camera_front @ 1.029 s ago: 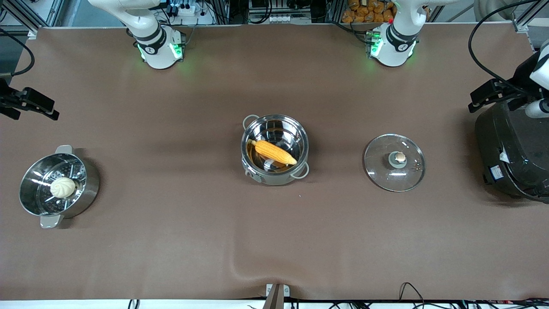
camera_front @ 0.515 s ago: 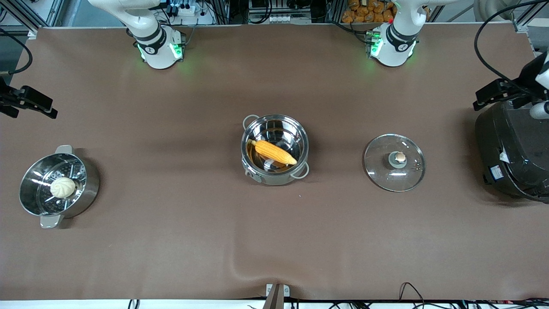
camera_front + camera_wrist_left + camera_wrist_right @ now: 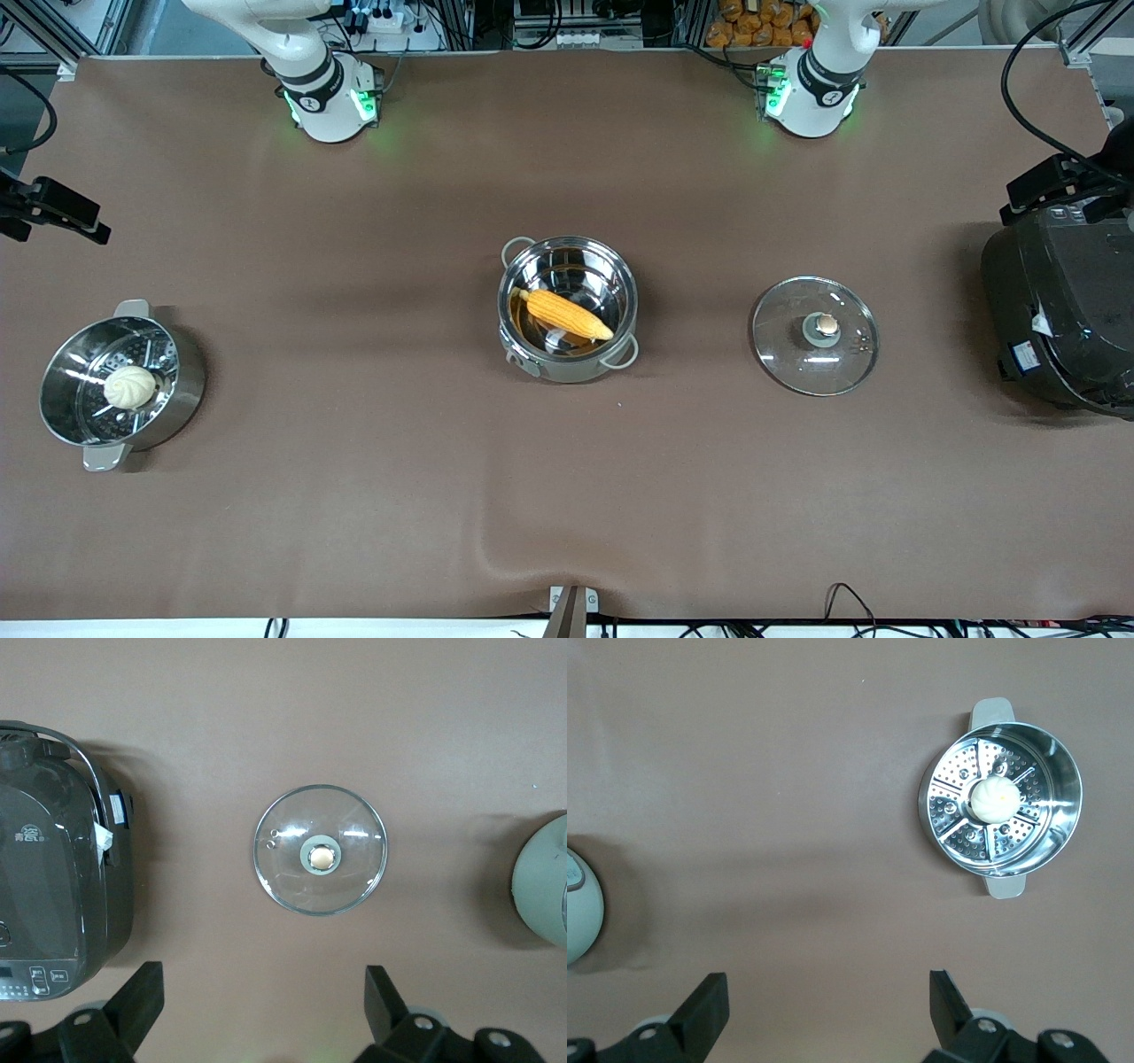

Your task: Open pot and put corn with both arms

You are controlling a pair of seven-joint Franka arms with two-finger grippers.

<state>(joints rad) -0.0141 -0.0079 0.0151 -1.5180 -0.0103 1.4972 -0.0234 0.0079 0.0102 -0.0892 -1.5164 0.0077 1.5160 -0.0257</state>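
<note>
The steel pot [image 3: 623,282] stands open at the middle of the table, and the yellow-orange corn [image 3: 567,315] lies inside it. Its glass lid [image 3: 815,335] with the coppery knob lies flat on the table beside the pot, toward the left arm's end. The lid also shows in the left wrist view [image 3: 320,850]. My left gripper [image 3: 1019,199] hangs open and empty over the black rice cooker [image 3: 1063,319], and its jaws [image 3: 264,992] are wide apart. My right gripper [image 3: 89,226] is open and empty at the right arm's end of the table, with its jaws [image 3: 828,992] wide apart.
A steel steamer pot [image 3: 190,372] with a white bun [image 3: 130,387] in it stands at the right arm's end, also in the right wrist view [image 3: 1063,815]. The rice cooker also shows in the left wrist view [image 3: 44,886]. A brown mat covers the table.
My left gripper has drawn back toward the left arm's end of the table, over the rice cooker. My right gripper has moved slightly outward. Pot, corn and lid have not moved.
</note>
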